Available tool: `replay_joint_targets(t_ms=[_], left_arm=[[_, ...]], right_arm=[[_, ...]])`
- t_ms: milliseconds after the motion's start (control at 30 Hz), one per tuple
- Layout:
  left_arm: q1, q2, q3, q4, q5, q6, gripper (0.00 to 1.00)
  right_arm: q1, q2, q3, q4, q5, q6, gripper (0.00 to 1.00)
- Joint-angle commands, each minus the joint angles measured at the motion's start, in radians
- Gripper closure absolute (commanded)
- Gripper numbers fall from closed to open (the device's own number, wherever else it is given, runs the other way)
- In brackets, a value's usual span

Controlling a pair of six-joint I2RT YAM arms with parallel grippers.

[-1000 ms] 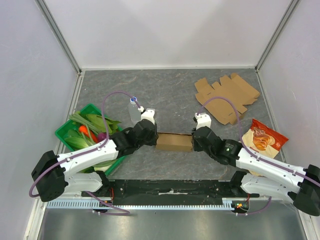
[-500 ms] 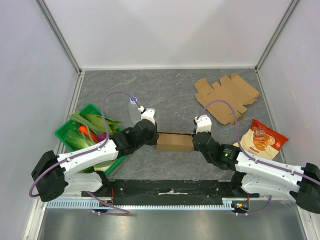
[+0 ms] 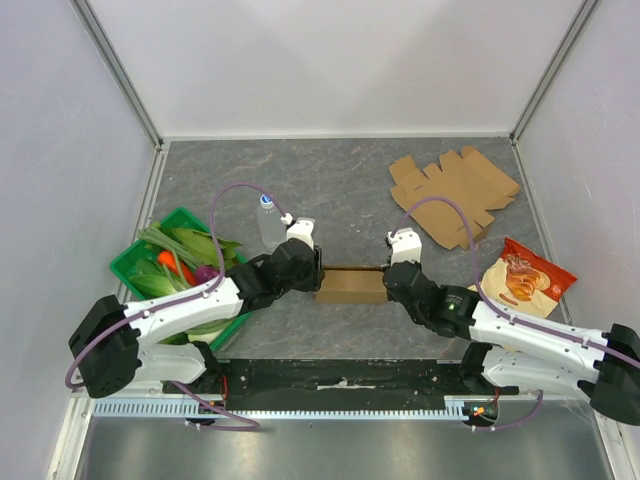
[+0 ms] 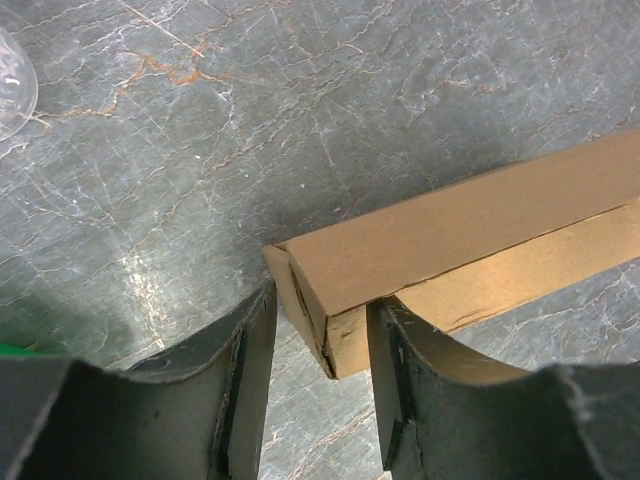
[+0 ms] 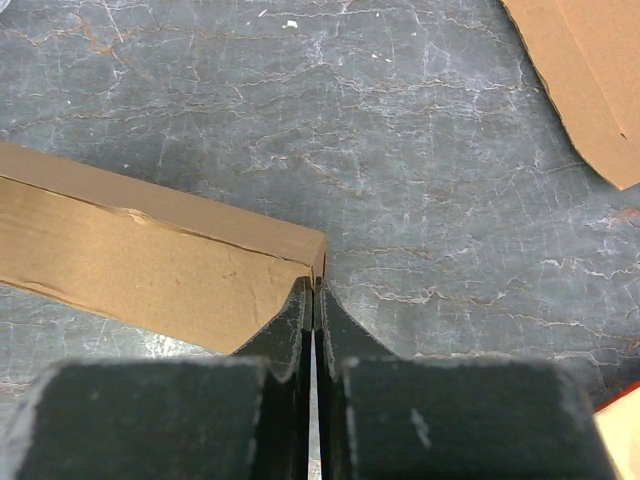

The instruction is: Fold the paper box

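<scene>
Cardboard box, near the bench's near edge, is braced for folding: left gripper part open astride its left end, right gripper closed against its right corner.

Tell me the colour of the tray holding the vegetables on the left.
Bright green. The tray shows best in the top external view, beside the left arm.

At the frame's centre a folded brown box lies on the grey desk, with the left tool at its left end and the right tool at its right end. A flat cardboard sheet lies upper right, a snack bag below it, and a green bin of vegetables sits at left beside a bottle.
</scene>
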Motion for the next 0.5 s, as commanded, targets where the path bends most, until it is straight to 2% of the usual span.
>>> replay_joint_targets(t_ms=[0, 200, 333, 467], left_arm=[[-0.007, 0.027, -0.013, 0.052, 0.017, -0.008, 0.53], [-0.005, 0.040, -0.036, 0.062, 0.004, -0.014, 0.62], [-0.005, 0.040, -0.043, 0.062, -0.003, -0.014, 0.76], [-0.005, 0.047, -0.041, 0.061, -0.006, -0.009, 0.87]], right_arm=[[0.004, 0.007, 0.075, -0.013, -0.022, 0.046, 1.00], [0.004, 0.013, 0.124, -0.067, -0.046, 0.101, 1.00], [0.004, 0.032, 0.150, -0.113, -0.065, 0.124, 1.00], [0.004, 0.062, 0.173, -0.151, -0.077, 0.159, 1.00]])
